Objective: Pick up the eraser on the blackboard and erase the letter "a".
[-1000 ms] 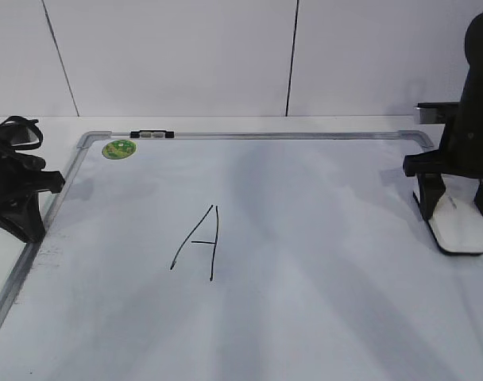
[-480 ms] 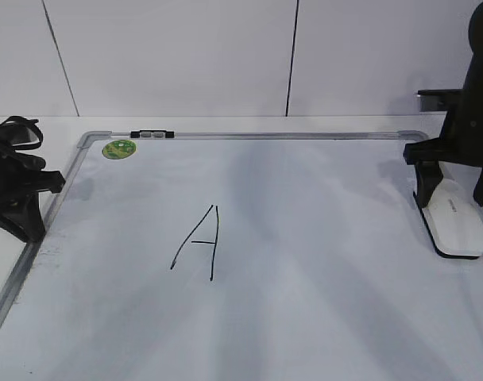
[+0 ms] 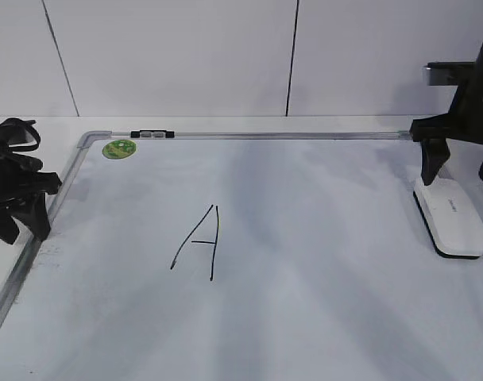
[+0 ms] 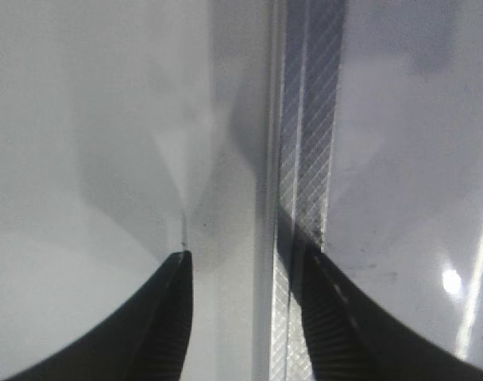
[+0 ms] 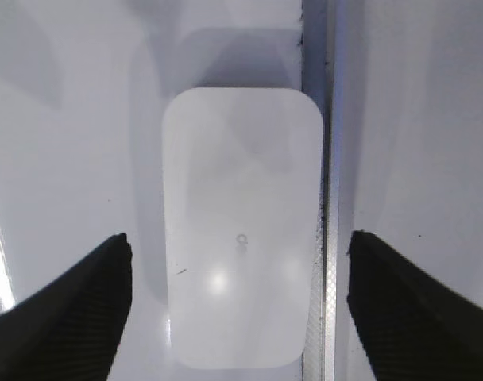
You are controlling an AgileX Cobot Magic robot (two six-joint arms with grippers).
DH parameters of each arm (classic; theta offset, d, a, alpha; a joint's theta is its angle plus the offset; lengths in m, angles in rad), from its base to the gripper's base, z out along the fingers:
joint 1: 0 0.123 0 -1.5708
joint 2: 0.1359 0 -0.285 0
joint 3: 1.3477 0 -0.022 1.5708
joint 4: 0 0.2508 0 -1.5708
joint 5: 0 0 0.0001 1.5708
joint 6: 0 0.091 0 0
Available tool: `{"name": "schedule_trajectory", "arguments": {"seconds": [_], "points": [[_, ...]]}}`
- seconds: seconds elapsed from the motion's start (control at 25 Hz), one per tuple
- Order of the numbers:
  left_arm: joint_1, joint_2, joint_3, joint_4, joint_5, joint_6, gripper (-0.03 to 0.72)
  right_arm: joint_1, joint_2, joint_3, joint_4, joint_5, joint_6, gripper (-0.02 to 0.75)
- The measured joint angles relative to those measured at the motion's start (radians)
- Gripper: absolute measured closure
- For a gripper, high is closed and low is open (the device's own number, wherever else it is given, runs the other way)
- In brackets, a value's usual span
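The eraser [image 5: 241, 238] lies flat on the blackboard [image 3: 305, 238] against its right frame, directly beneath the right gripper [image 5: 237, 309], whose jaws are spread wide, holding nothing.

Right tool [image 3: 460, 163] spread wide; left tool [image 3: 19, 224] partly parted.

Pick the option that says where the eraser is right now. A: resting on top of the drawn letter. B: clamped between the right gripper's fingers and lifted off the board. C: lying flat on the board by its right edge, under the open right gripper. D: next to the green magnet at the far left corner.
C: the eraser lies flat on the board beside its right frame, with the right gripper spread wide above it and touching nothing.
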Motion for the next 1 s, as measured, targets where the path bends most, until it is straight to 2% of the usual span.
{"name": "schedule_trajectory", "arguments": {"seconds": [0.28, 0.48, 0.8, 1.0], "points": [[0.000, -0.044, -0.083, -0.008, 0.087, 0.000, 0.309, 0.000, -0.087, 0.000, 0.021, 0.002, 0.002, 0.082], [0.000, -0.127, -0.154, -0.022, 0.178, 0.000, 0.335, 0.000, -0.180, 0.000, 0.068, 0.007, 0.004, 0.087], [-0.002, -0.285, -0.162, -0.045, 0.236, 0.000, 0.379, 0.000, -0.325, 0.000, 0.080, 0.017, 0.009, 0.164], [-0.002, -0.380, -0.162, -0.045, 0.242, 0.000, 0.390, 0.000, -0.408, 0.000, 0.131, 0.022, 0.009, 0.176]]}}
